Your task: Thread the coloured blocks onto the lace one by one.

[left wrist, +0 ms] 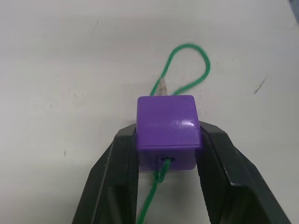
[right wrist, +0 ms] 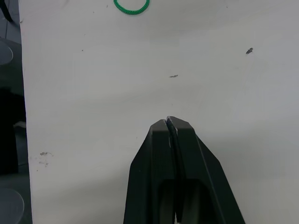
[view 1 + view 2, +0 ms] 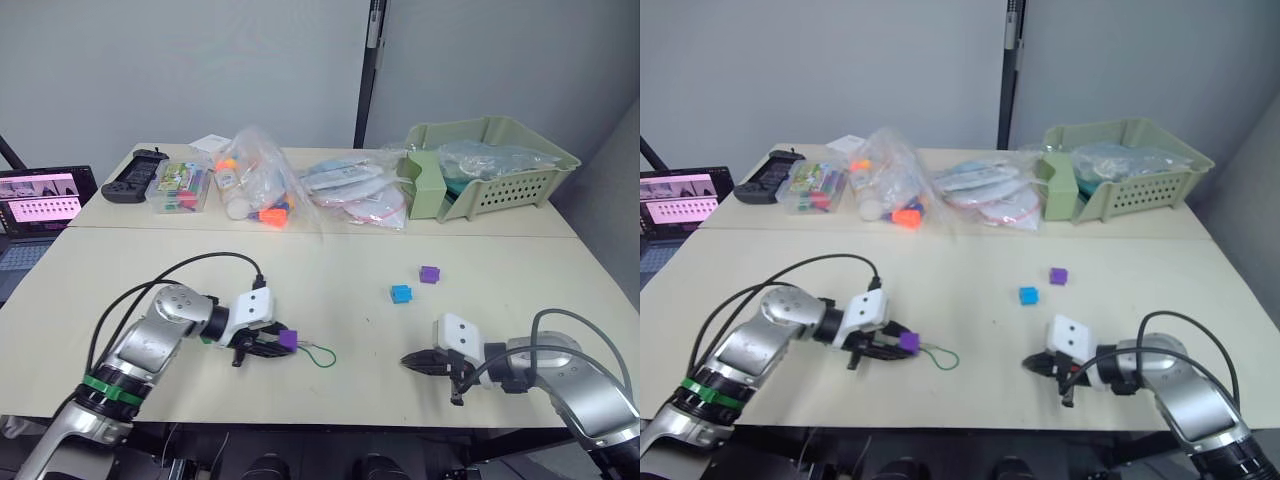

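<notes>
Lace (image 1: 187,65) runs through a purple cube (image 1: 166,130) pinched in the left gripper (image 3: 268,345). Right gripper (image 3: 415,362), at its three o'clock, is closed and empty. Blue cube (image 3: 401,294) and another purple one (image 3: 429,274) lie at two o'clock.

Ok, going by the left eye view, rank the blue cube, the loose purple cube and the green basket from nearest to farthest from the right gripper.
1. The blue cube, on the table just ahead of the right gripper.
2. The loose purple cube, slightly beyond the blue one and to its right.
3. The green basket, at the table's far right edge.
</notes>
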Motion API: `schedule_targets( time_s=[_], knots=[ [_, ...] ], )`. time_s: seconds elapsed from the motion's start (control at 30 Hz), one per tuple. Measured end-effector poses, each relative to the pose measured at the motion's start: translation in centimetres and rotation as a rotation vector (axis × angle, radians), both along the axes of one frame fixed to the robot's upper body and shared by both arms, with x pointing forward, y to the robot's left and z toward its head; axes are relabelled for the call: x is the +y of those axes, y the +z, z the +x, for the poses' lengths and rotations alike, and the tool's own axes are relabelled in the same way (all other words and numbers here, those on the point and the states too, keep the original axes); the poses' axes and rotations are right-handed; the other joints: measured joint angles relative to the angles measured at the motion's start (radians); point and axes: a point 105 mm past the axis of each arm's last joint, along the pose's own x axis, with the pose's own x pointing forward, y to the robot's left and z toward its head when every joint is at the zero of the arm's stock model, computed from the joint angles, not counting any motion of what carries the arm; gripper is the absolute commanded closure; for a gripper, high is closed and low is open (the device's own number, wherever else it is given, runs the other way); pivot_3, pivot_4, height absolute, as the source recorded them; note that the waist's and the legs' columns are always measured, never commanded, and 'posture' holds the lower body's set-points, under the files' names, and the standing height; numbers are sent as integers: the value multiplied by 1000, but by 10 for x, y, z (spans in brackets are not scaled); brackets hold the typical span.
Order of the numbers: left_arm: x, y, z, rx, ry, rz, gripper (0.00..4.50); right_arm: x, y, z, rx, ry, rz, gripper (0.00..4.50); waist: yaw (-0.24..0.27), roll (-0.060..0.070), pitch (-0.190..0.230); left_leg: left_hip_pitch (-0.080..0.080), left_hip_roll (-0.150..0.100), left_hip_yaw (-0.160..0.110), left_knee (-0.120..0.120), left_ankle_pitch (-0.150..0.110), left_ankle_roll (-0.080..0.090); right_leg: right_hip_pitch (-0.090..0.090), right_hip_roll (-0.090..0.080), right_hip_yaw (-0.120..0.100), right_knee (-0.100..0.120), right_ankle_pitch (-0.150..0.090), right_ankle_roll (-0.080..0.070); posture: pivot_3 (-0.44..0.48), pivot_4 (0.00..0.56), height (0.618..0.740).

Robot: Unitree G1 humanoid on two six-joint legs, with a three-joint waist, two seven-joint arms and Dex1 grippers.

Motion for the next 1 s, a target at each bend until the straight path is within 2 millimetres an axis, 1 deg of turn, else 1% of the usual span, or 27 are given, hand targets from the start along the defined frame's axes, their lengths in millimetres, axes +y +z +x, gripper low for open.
schedule_targets(
  time_s=[0.03,0.07,0.2,0.23,0.27,0.33,0.4,0.43,0.53,0.63,0.7,0.77,0.87,0.93,1.0],
  knots=[
    [-7,0,-2,1,-19,-16,3294,3,2,2,-8,1,9,3969,0,0,0,-1,0,0,0,0,0,-1,0,0,0,0,0,0,150,740],
    [-12,0,-4,3,-32,-22,3294,6,2,2,-10,1,13,3654,-1,0,0,-1,0,0,0,0,0,-1,1,0,0,0,0,0,150,740],
    [-11,-1,-5,9,-29,-11,3294,11,-1,4,6,-14,19,2309,-6,0,0,-1,0,0,0,0,0,-1,1,0,1,0,0,0,150,740],
    [-11,-1,-5,8,-29,-5,3294,17,1,7,-3,-10,34,1924,-7,0,0,-1,0,0,0,0,0,-1,1,0,1,0,-1,0,150,740],
    [-13,-2,-5,8,-34,-4,3294,25,3,9,-14,-2,53,1641,-8,0,0,-1,0,0,0,0,0,-1,1,0,1,0,-1,0,150,740],
    [-17,-5,-6,9,-45,-4,3294,42,7,10,-32,26,82,1641,-5,0,0,-1,0,0,0,0,0,-1,1,0,1,0,-1,0,150,740],
    [-21,-7,-7,12,-52,-3,3294,51,5,11,-35,37,86,1641,0,0,0,-2,0,-1,0,0,0,-2,1,0,0,0,-1,0,150,740],
    [-21,-9,-7,10,-54,9,3294,59,5,13,-42,42,90,1641,-1,0,0,-2,0,-1,1,0,0,-2,1,0,0,0,-1,0,150,740],
    [-28,-9,-6,-26,-86,32,3294,77,1,14,-41,66,96,1641,1,0,0,-2,0,-1,1,0,0,-2,0,0,1,0,-1,0,150,740],
    [-31,-9,-5,-34,-85,31,3294,79,-5,13,-29,68,82,1641,1,0,0,-2,-1,-1,1,0,0,-2,0,0,1,1,-1,0,150,740],
    [-35,-10,-5,-38,-83,22,3294,80,-5,13,-27,65,84,1641,3,0,0,-2,-1,-1,2,0,0,-1,0,-1,1,1,-1,0,150,740],
    [-41,-10,-5,-44,-88,23,3294,85,-5,12,-25,78,94,1641,4,0,0,-2,-1,-1,3,0,0,-1,0,-1,1,1,-1,0,150,740],
    [-42,-11,-5,-48,-88,27,3294,88,-7,10,-17,88,95,1641,4,0,0,-2,-1,-1,3,0,0,-1,0,-1,1,1,-1,0,150,740],
    [-42,-11,-4,-50,-88,29,3294,88,-7,11,-14,87,93,2171,4,0,0,-2,-1,-1,3,0,0,-1,0,-1,1,1,-1,0,150,740],
    [-43,-11,-4,-52,-91,31,3294,88,-5,11,-17,88,92,2824,4,0,0,-2,-1,-1,3,0,0,-1,0,-1,1,1,-1,0,150,740]
  ],
)
